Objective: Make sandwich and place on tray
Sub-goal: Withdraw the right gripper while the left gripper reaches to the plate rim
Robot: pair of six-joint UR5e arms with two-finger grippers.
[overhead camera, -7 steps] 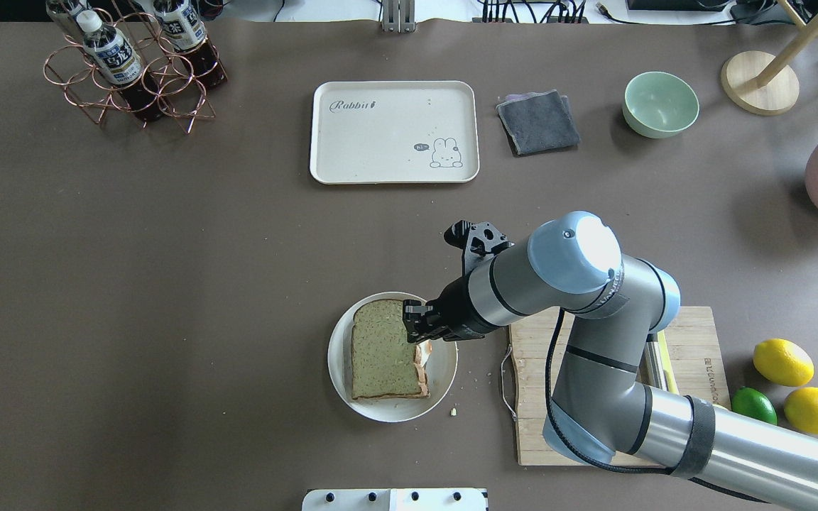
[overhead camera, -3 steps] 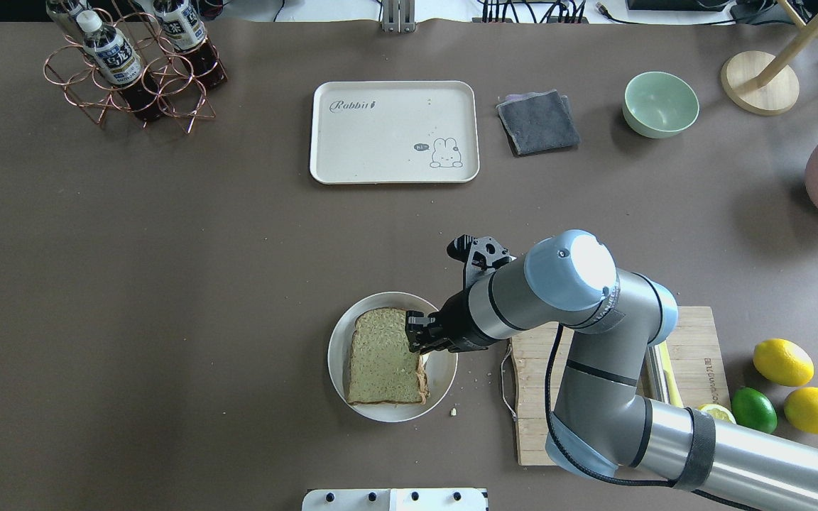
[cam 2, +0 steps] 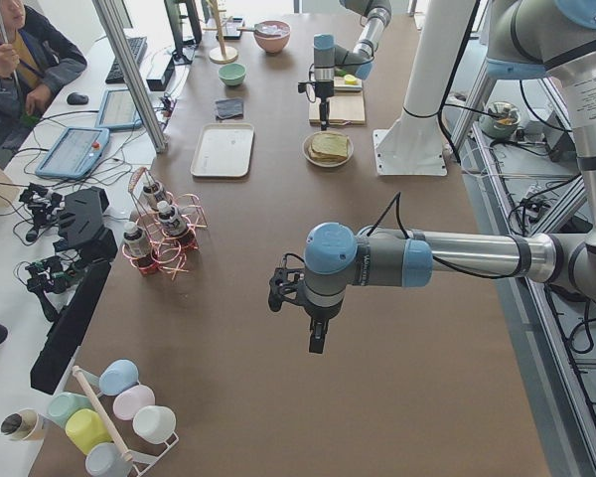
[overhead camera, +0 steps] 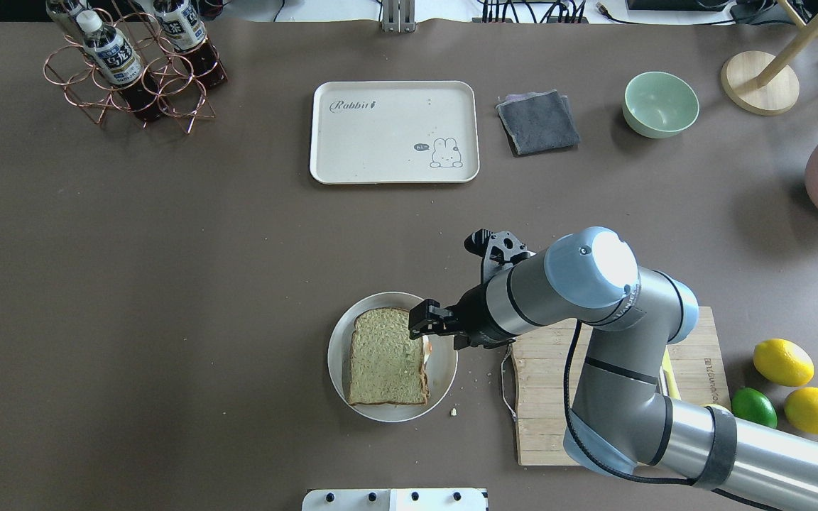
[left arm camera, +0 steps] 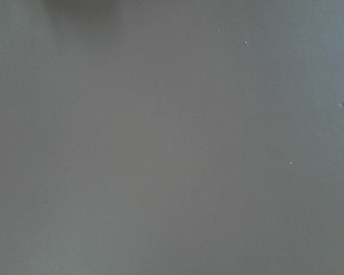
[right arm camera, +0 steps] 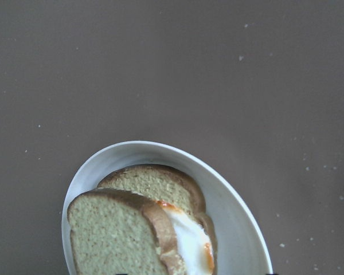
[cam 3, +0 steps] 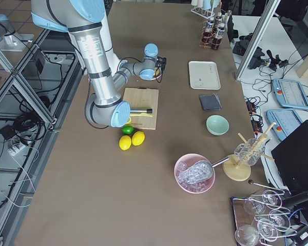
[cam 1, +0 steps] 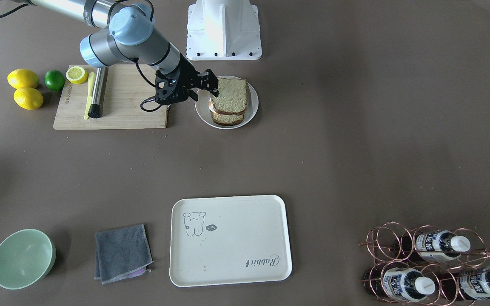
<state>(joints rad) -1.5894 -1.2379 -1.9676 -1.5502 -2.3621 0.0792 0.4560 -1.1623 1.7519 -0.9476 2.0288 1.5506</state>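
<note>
Right arm bends over the board [overhead camera: 533, 411], forearm low. Right pincer [overhead camera: 420, 323] points left at the sandwich [overhead camera: 384, 355], fingers apart, seemingly just off the bread. Sandwich sits on the plate [overhead camera: 444, 369], near centre. Tray [overhead camera: 380, 152] well apart, far side. Left pincer [cam 2: 316, 343] points down over the worktop [overhead camera: 167, 284]; its state can't be told.

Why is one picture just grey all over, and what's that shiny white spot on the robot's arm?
Left wrist view: the camera sees only bare table, softly lit, with a darker patch at the top left. Overhead view: the white spot is glare from the light on the right arm's blue joint cap. Right wrist view: the sandwich looks fairly sharp.
</note>
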